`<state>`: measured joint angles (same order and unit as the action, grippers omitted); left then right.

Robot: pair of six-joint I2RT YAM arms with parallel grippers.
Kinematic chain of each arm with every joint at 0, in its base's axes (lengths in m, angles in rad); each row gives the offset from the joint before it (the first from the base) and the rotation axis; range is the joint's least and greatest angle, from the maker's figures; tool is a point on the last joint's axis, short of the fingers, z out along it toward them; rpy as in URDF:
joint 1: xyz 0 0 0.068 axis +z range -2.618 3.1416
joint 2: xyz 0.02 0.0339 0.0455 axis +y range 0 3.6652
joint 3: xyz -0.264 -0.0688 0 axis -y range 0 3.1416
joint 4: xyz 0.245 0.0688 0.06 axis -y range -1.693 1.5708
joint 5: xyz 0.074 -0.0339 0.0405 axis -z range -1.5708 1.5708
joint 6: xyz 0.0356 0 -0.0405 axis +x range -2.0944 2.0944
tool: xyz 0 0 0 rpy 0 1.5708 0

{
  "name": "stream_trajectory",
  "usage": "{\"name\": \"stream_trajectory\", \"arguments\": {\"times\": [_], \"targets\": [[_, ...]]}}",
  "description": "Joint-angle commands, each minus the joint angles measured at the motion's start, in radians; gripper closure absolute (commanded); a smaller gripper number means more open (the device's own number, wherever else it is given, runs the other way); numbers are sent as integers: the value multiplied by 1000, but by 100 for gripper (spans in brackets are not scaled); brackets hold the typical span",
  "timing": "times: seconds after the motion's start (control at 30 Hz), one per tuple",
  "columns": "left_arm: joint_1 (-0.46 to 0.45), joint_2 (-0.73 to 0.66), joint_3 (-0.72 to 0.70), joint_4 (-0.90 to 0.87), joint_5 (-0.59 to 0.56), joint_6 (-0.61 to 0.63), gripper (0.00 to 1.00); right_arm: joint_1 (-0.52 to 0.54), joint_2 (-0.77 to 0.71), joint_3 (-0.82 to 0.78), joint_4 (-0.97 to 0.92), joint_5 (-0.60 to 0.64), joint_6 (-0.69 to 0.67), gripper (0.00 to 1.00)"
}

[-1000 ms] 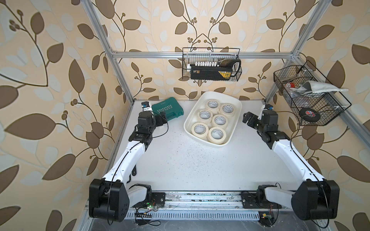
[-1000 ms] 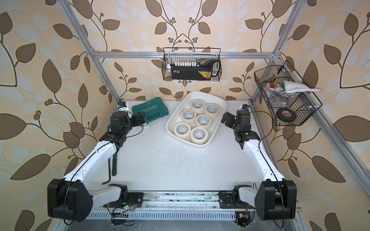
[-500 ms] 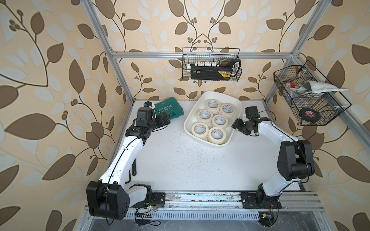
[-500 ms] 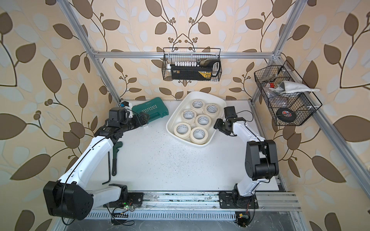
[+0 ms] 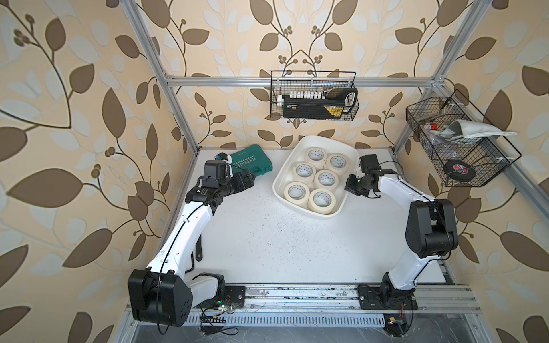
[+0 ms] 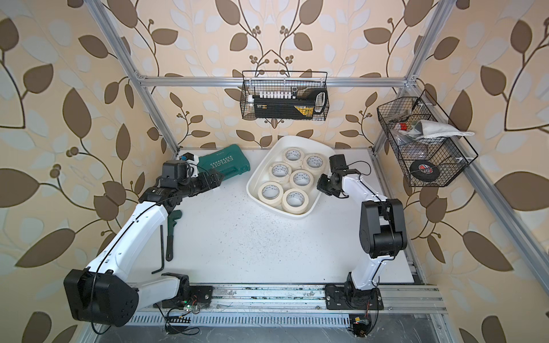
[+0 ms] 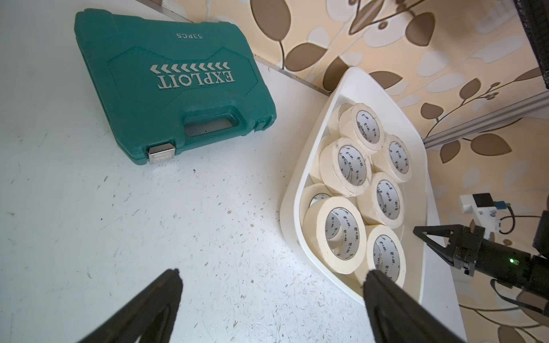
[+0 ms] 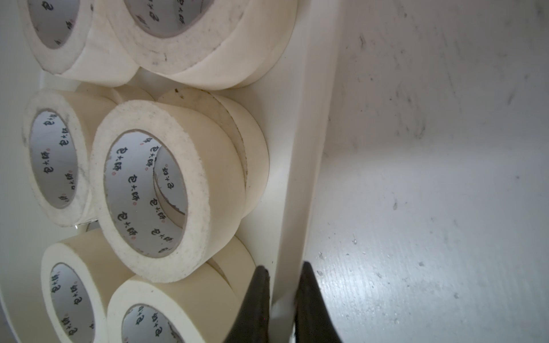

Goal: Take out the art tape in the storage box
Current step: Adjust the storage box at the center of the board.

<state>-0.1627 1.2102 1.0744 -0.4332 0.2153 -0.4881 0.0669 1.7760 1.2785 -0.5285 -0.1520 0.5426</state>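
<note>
step in hand: judged to be steadying the storage box (image 5: 319, 216) so that rolls can be lifted out; no roll is out yet.
right pincer (image 8: 282, 273): clamped on the box's right long wall toward its front end, one finger inside and one outside; both top views show it at that wall (image 6: 323, 184).
left pincer (image 7: 271, 273): spread wide and empty, hovering over bare table (image 5: 267, 246) between the green tool case (image 7: 166, 80) and the box.
art tape (image 5: 326, 179): six rolls lie flat on top with more beneath, all inside the box, which sits slantwise by the table's back edge, toward the back right corner.
doing it well: hold the wall firm and level so the light tub neither tips nor slides. The inner finger stands just beside a roll (image 8: 148, 190), so start with the rolls on the box's left side, coming down from above.
edges: the walls are low and sloping; lift each roll straight up past the rim before moving it sideways.
open room: the middle and front of the table carry only specks, a likely place to set rolls down.
keep clear of: the wrench (image 6: 170, 237) and hex key (image 6: 162, 249) along the left edge under the left arm, and the tool case near the back left corner.
</note>
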Motion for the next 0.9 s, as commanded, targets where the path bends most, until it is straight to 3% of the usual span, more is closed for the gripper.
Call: {"name": "stream_trajectory", "arguments": {"times": [0.0,0.07,0.33,0.57,0.87], "targets": [[6,2,54,-8,40,10,1,5,19,25,-33,-1,-72,96],[6,6,49,8,65,-3,1,13,20,25,-29,1,-80,100],[-1,85,72,77,232,-63,3,119,68,113,-84,4,-150,100],[-71,113,92,67,245,-48,5,150,64,122,-112,39,-231,100],[-81,165,146,-25,248,5,5,153,66,149,-129,47,-461,100]]}}
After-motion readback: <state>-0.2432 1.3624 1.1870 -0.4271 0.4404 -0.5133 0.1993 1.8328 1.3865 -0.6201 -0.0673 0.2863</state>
